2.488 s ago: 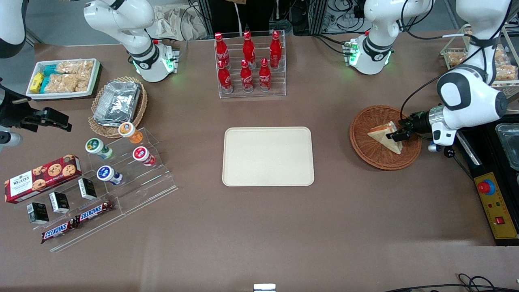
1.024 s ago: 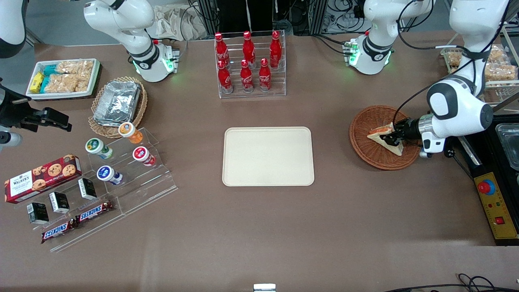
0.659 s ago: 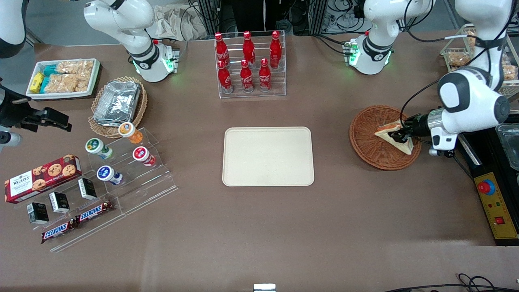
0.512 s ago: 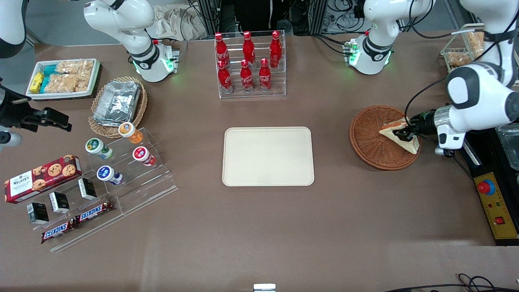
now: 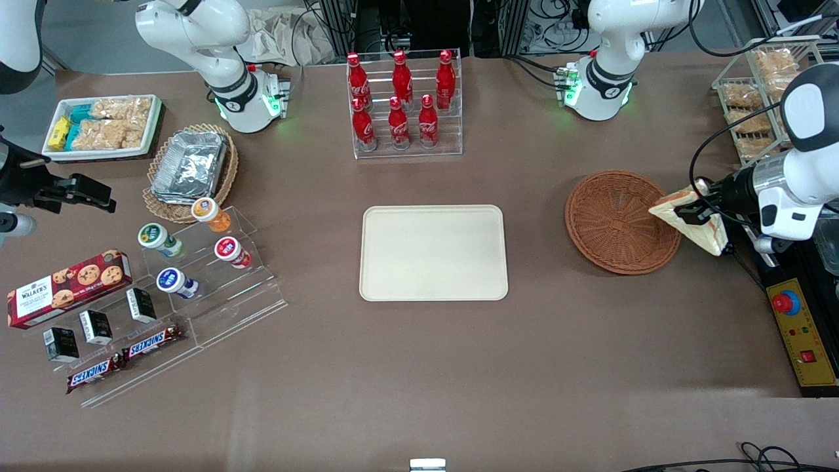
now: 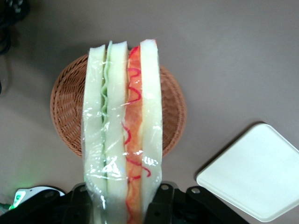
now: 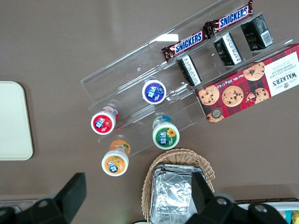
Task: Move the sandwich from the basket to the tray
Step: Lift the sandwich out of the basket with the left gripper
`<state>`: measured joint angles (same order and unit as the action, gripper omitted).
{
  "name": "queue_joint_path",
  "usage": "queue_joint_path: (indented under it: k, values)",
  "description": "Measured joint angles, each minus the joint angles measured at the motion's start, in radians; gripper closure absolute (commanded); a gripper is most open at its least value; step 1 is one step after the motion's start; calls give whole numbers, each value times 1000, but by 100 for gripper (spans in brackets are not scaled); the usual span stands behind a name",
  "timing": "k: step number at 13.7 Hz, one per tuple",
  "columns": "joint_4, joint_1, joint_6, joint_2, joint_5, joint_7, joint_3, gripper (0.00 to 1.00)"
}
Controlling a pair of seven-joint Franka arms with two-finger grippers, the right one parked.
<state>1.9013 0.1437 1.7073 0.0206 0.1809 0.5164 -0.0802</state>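
My left gripper is shut on the sandwich, a plastic-wrapped wedge of white bread with green and red-orange filling. It hangs in the air beside the rim of the round reddish-brown basket, toward the working arm's end of the table. The basket holds nothing. The black fingers clamp the wedge's two bread faces. The cream tray lies flat at the table's middle with nothing on it, and its corner shows in the wrist view.
A yellow control box with a red button sits by the table's edge under the arm. A wire rack of snacks stands farther from the camera. A rack of red bottles stands farther from the camera than the tray.
The gripper closed on the sandwich in the basket, lifted it and carried it out past the basket's rim toward the working arm's end. The basket now holds nothing.
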Motion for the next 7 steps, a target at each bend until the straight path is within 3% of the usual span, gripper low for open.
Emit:
queue_joint_path:
  k: [7]
  values:
    - [-161,-10,-8,76,-1,40,-240,77]
